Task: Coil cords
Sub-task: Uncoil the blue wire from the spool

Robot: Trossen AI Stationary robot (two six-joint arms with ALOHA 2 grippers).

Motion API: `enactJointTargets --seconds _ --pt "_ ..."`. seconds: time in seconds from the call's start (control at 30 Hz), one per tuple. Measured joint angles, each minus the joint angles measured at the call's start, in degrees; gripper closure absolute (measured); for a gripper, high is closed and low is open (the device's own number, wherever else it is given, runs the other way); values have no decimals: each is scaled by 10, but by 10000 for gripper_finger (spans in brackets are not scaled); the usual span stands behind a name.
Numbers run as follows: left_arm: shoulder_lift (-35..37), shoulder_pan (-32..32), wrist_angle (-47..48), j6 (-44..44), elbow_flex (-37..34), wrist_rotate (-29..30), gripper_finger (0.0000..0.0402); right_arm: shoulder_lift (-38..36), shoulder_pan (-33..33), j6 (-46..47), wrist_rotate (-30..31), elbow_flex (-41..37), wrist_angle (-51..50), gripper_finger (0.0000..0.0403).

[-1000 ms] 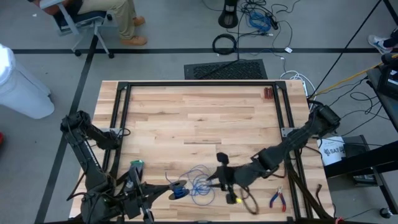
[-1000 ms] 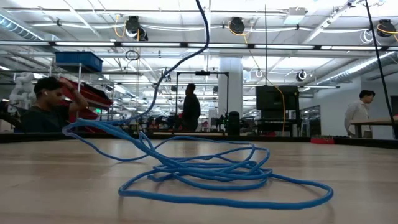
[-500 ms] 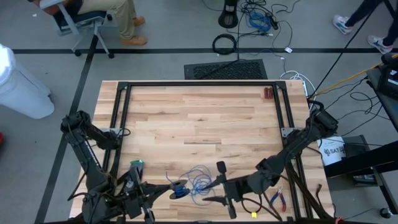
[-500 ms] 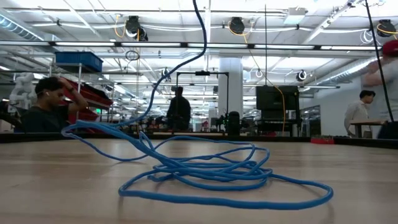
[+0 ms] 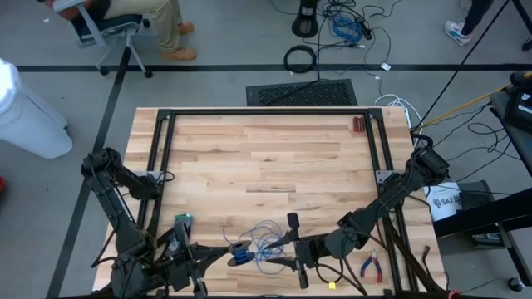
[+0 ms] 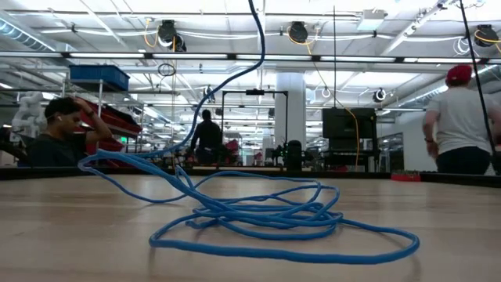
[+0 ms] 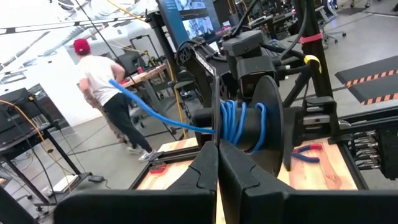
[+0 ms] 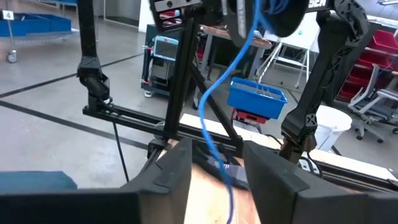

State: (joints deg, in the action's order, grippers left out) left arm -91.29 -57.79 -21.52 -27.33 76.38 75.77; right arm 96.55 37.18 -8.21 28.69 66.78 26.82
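Lying in loose blue loops, the cord (image 6: 266, 215) runs through the right tool's (image 5: 297, 254) wide fingers.

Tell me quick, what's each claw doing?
Left gripper: shut on the spool of blue cord.
Right gripper: open, cord running between its fingers.

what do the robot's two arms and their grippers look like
Both arms are dark, nearly black, jointed tubes with bulky rounded elbows. The left arm has a small, partly green object on the table beside it. The left gripper has two flat matte black fingers. The right gripper has broad, angular black fingers; black cables trail along the right arm.
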Motion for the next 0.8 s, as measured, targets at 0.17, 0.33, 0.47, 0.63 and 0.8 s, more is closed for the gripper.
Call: enactJointTargets --seconds 0.17,0.33,0.47,0.63,0.8 --pt "0 0 1 0 0 -1 400 0 0 -4 -1 0 14 343" --pt "0 0 5 -2 0 -1 400 -2 6 -6 -2 0 11 397" --pt "0 0 70 -4 0 -6 400 -10 15 -4 -2 0 18 399" --pt "0 0 132 -4 0 -12 400 -23 27 4 26 0 31 401" --pt "0 1 151 -23 0 -38 400 -24 43 -15 36 0 84 402"
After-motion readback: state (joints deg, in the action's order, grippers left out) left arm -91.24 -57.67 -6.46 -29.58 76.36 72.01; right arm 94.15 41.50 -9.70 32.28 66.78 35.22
